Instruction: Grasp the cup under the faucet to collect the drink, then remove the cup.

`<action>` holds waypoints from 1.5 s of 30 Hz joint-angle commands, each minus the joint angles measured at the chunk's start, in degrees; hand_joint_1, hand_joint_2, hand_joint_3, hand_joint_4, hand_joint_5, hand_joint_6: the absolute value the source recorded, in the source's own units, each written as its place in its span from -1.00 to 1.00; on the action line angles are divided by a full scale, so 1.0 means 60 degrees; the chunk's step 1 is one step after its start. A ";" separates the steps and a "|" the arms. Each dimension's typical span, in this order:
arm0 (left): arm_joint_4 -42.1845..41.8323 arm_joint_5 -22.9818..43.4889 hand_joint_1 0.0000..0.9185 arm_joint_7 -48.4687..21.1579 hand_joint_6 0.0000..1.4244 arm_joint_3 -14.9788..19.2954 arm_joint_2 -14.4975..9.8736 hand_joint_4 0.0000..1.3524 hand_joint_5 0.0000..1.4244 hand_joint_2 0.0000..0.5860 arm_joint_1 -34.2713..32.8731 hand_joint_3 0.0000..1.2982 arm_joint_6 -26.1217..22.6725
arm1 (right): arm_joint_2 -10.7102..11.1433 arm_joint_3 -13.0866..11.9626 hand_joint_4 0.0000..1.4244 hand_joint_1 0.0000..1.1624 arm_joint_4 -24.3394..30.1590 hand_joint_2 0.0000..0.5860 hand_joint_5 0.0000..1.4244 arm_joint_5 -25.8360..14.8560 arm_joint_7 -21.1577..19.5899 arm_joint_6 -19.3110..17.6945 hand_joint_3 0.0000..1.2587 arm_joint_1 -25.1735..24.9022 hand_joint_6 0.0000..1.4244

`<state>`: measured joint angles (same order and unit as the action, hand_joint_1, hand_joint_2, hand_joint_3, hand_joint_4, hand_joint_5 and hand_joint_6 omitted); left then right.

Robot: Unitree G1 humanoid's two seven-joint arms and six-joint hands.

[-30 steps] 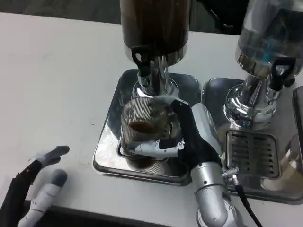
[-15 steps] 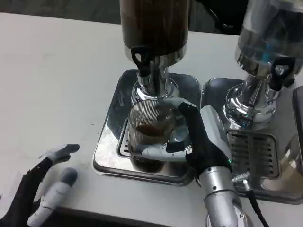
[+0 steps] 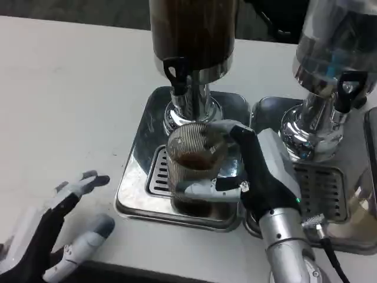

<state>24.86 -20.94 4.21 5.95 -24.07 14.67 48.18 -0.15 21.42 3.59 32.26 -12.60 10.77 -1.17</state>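
Bright even light from above, white table (image 3: 70, 88) a little washed out, strong glare on steel trays (image 3: 138, 177), soft shadows, slight blur on left hand (image 3: 56, 236)

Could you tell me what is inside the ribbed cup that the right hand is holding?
The cup holds a dark brown drink, its surface well below the rim. How deep it goes cannot be told: the right hand wraps its fingers across the lower wall.

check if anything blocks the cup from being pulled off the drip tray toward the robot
Nothing visible does. The right hand grips the cup over the drip tray, and the table toward the front edge is bare; the left hand waits off to the side.
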 commanded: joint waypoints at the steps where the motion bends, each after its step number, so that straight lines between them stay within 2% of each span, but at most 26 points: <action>1: -0.1333 -0.1308 -1.00 0.0456 -1.00 0.0114 -0.0405 -1.00 -0.86 -0.53 0.0606 -0.76 -0.0835 | 0.0086 -0.0073 0.20 0.61 0.0725 -0.45 0.38 0.0111 0.0091 0.0056 0.24 0.0164 0.91; 6: -0.2597 -0.2248 -1.00 0.0798 -1.00 0.0243 -0.0616 -1.00 -0.96 -0.59 0.1338 -0.90 -0.1525 | 0.0270 -0.0084 0.22 0.61 0.1233 -0.39 0.39 0.0150 0.0282 0.0110 0.24 0.0511 0.91; 14: -0.3308 -0.2596 -1.00 0.1046 -1.00 0.0311 -0.0722 -1.00 -1.00 -0.60 0.2035 -0.97 -0.1965 | 0.0432 -0.0066 0.24 0.60 0.1595 -0.33 0.41 0.0200 0.0439 0.0154 0.27 0.0788 0.91; 26: -0.3691 -0.2786 -1.00 0.1110 -1.00 0.0259 -0.0817 -1.00 -1.00 -0.59 0.2550 -1.00 -0.2076 | 0.0593 -0.0175 0.26 0.59 0.1882 -0.30 0.43 0.0235 0.0904 0.0348 0.30 0.0833 0.94; 34: -0.4710 -0.3392 -1.00 0.1416 -1.00 0.0560 -0.0975 -1.00 -1.00 -0.58 0.3583 -1.00 -0.2066 | 0.0839 -0.0099 0.28 0.59 0.2690 -0.26 0.45 0.0333 0.1262 0.0338 0.31 0.1408 0.94; 45: -0.5134 -0.3791 -1.00 0.1705 -1.00 0.0505 -0.0939 -1.00 -1.00 -0.57 0.4407 -1.00 -0.2024 | 0.1088 -0.0085 0.30 0.60 0.3442 -0.25 0.47 0.0369 0.1830 0.0290 0.33 0.1996 0.96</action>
<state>-4.59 -43.03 13.13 8.80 -29.17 40.10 35.62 6.17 21.03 21.07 34.47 -1.89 13.49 10.15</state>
